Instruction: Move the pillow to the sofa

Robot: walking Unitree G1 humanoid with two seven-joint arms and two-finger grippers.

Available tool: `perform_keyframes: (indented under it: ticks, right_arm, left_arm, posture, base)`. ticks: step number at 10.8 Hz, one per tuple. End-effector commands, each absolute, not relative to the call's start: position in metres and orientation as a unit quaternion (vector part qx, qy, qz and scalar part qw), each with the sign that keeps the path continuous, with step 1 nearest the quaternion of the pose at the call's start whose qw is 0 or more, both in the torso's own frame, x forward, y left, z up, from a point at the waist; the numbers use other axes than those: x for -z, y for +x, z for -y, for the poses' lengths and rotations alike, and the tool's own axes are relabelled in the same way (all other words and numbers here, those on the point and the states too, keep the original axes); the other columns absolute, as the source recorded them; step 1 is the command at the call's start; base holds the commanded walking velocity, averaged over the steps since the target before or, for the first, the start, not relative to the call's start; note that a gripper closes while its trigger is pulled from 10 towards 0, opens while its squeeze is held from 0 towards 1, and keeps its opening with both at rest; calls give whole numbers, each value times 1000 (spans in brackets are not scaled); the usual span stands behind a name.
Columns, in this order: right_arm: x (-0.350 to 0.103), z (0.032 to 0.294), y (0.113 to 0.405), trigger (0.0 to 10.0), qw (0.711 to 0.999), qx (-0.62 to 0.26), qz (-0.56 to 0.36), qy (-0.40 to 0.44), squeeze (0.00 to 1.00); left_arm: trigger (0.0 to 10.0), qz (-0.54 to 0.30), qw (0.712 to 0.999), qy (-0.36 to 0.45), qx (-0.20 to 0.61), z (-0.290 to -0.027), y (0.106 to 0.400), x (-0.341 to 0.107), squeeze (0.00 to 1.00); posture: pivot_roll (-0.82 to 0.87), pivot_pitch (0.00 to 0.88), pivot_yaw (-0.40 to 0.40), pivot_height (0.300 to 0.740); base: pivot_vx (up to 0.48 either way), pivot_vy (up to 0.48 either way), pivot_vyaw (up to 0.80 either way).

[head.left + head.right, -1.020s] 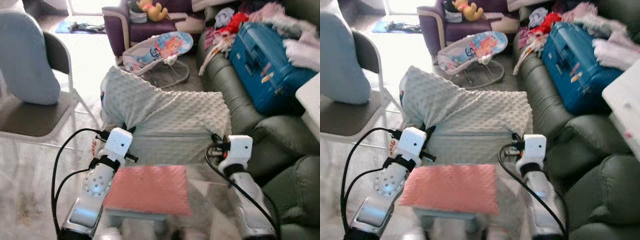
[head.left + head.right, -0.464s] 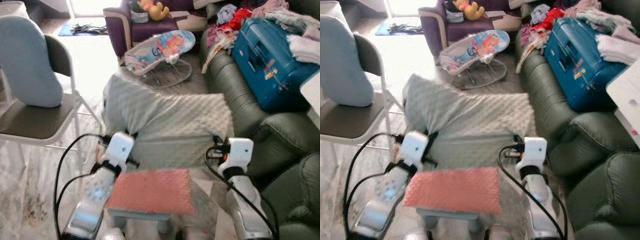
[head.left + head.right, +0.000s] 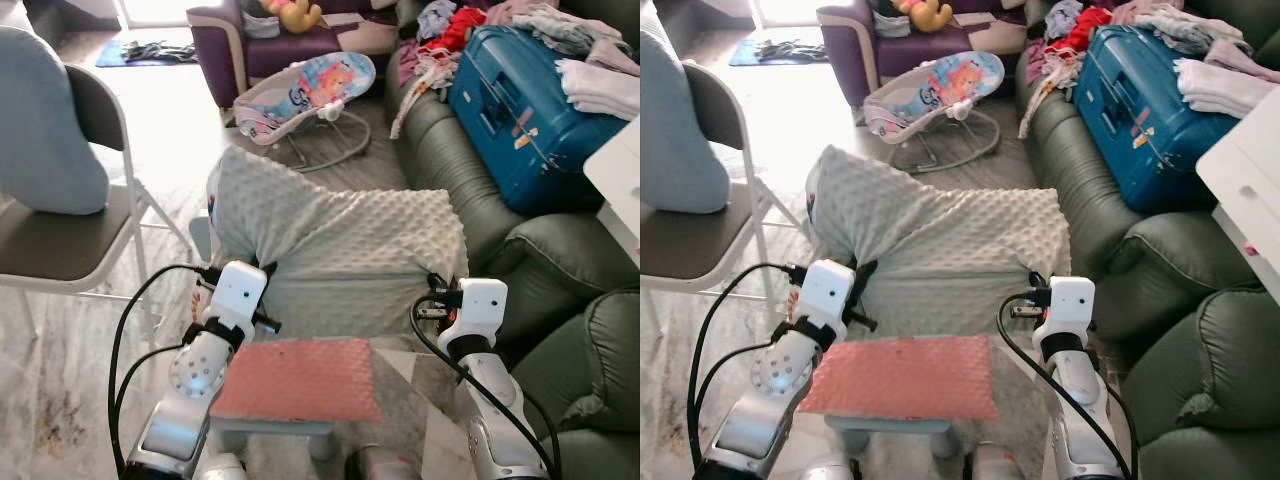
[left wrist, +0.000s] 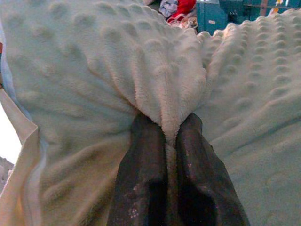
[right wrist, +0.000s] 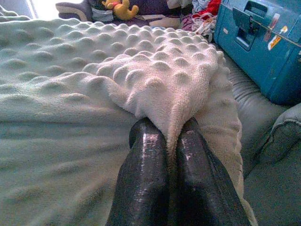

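A pale green pillow [image 3: 340, 250] with a bumpy dotted cover hangs in front of me, held between both arms above the floor. My left gripper [image 4: 170, 136] is shut on a pinched fold of the pillow [image 4: 117, 61] at its left side. On the right side, my right gripper [image 5: 168, 132] is shut on another fold of the pillow [image 5: 94, 80]. The dark green sofa [image 3: 470, 190] runs along the right, its near seat cushion [image 3: 560, 270] just beside the pillow's right corner.
A blue suitcase [image 3: 520, 110] and piled clothes [image 3: 590, 70] cover the sofa's far seats. A folding chair [image 3: 70, 220] with a blue cushion stands on the left. A baby bouncer [image 3: 310, 95] and a purple armchair [image 3: 250, 30] lie ahead. A pink pad [image 3: 295, 380] lies below the pillow.
The camera has tipped and shifted a little, so the scene slid in view. Both grippers keep their hold on the pillow, which stays in the same place between the arms.
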State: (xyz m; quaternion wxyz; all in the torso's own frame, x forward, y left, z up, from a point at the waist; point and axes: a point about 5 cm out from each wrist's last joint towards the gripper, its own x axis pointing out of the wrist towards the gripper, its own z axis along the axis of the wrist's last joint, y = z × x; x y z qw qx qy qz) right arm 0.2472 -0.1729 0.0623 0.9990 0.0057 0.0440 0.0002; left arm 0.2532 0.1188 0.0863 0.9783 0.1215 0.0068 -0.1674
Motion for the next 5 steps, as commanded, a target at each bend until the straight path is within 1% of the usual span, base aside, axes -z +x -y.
perform_keyframes:
  ticks: [1,5]
  right_arm:
    - [-65,181,249,10000,999,14,-43,2,0]
    - [-69,181,260,10000,999,2,-36,-2,0]
  left_arm:
    - [10000,-5,981,122,154,-125,255,-89,0]
    - [10000,-7,983,119,137,-128,259,-89,0]
  posture:
    - [-51,96,-13,740]
    - [-46,82,-26,740]
  base:
    - [-274,0,0]
    - [-282,0,0]
